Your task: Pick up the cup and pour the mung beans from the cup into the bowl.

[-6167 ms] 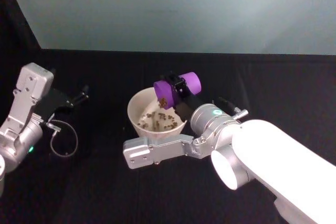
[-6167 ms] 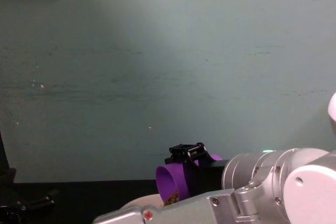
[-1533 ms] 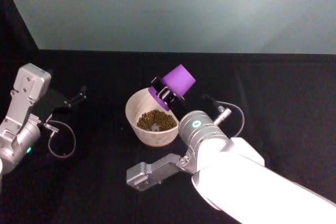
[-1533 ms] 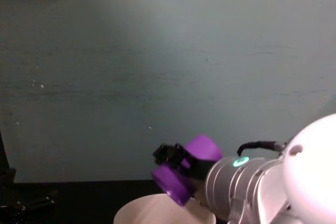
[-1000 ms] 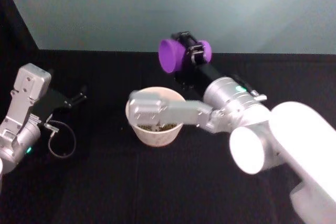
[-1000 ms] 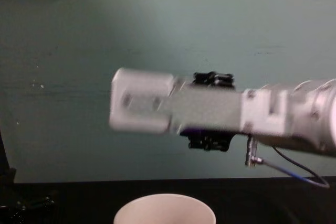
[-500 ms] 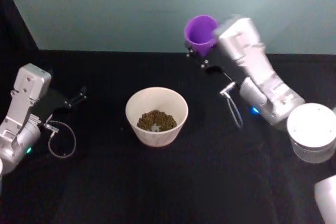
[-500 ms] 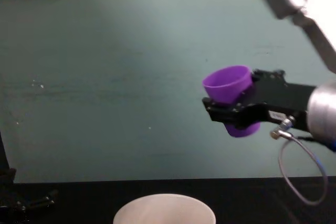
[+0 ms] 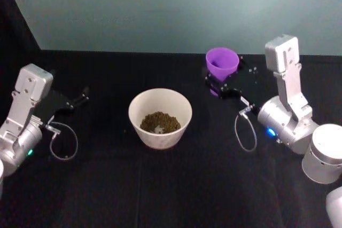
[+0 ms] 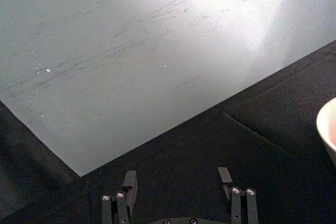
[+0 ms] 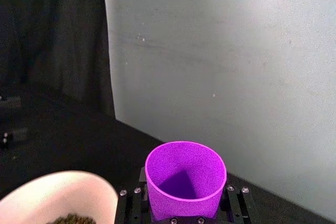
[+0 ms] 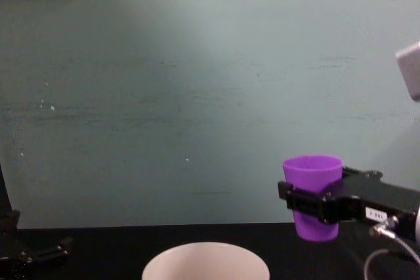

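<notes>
Black cloth covers the counter (image 9: pixel 176 185), with a pale teal wall (image 12: pixel 197 96) right behind it. Smack in the middle of the head view sits the bowl (image 9: pixel 160 118), pinkish-white, upright, and the mung beans (image 9: pixel 160 122) are heaped in the bottom of it as a small greenish-brown pile. From the chest view you just get the bowl's rim (image 12: pixel 205 260) peeking up at the 6 o'clock edge.

Over at about 2 o'clock from the bowl, the right claw (image 9: pixel 222 83) is pinching the cup (image 9: pixel 222 62), one black finger on each side of it. The cup is purple, upright, mouth up, and well apart from the bowl. In the right wrist view you look straight down into the cup (image 11: pixel 185 179) and its inside looks bare, just purple all the way to the bottom. Chest view has the cup (image 12: pixel 313 195) gripped around its middle by the right claw (image 12: pixel 315 202), hanging off the counter with a bit of wall showing behind it; I can't tell for sure how much gap is under it.

The left claw (image 9: pixel 80 99) is parked out at 9 o'clock from the bowl, low by the counter, fingers spread with nothing between them; the left wrist view shows those fingers (image 10: pixel 129 181) standing wide apart.
</notes>
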Robot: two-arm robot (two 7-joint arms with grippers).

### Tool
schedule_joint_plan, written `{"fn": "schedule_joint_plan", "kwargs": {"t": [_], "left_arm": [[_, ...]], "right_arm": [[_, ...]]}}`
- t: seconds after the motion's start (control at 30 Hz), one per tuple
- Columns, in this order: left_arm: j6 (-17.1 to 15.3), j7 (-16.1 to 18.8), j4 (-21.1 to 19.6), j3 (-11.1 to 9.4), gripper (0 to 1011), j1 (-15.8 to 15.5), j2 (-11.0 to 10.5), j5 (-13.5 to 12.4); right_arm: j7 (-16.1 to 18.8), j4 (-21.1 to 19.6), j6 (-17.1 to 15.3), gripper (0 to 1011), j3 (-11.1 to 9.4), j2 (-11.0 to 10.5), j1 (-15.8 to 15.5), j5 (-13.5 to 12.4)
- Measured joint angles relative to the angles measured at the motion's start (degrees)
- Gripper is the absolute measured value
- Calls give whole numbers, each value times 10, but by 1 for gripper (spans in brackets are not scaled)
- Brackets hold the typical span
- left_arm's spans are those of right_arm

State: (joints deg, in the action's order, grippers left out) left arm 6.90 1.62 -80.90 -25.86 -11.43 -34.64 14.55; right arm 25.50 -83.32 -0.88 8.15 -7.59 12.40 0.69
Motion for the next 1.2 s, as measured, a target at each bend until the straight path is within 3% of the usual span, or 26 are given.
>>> {"fn": "schedule_joint_plan", "kwargs": {"t": [0.47,1.2], "left_arm": [[0,0,0,0,1000,0,0,0],[0,0,0,0,1000,0,0,0]], "right_arm": [[12,58,21,729,4,-9,5,-49],[11,60,20,729,9,-14,6,-51]]}}
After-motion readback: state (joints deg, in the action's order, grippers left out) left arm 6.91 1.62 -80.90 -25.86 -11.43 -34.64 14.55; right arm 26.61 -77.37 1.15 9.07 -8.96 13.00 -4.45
